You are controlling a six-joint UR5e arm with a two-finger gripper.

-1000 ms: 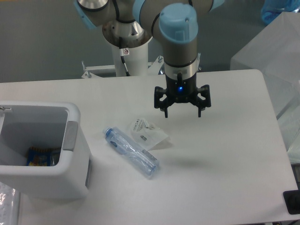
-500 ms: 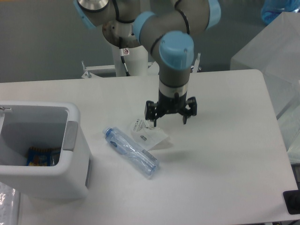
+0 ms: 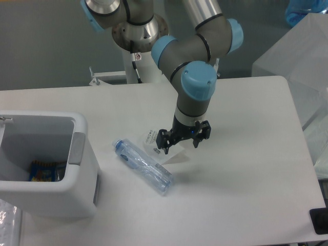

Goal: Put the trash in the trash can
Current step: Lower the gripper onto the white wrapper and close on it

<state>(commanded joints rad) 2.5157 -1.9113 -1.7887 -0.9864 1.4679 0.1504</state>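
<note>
1. While the claw (image 3: 180, 143) hangs open low over the wrapper (image 3: 160, 143), gripping nothing, both trash pieces lie on the desk (image 3: 246, 179).
2. Bottle (image 3: 143, 165) beside wrapper, near the can (image 3: 84, 169).
3. Can holds something blue and yellow; both pieces remain.

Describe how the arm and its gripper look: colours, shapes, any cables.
The arm is built of grey metallic tubes with light blue round joint caps. It rises from a white column base, where a thin black cable hangs. The gripper is black with two short fingers.
</note>
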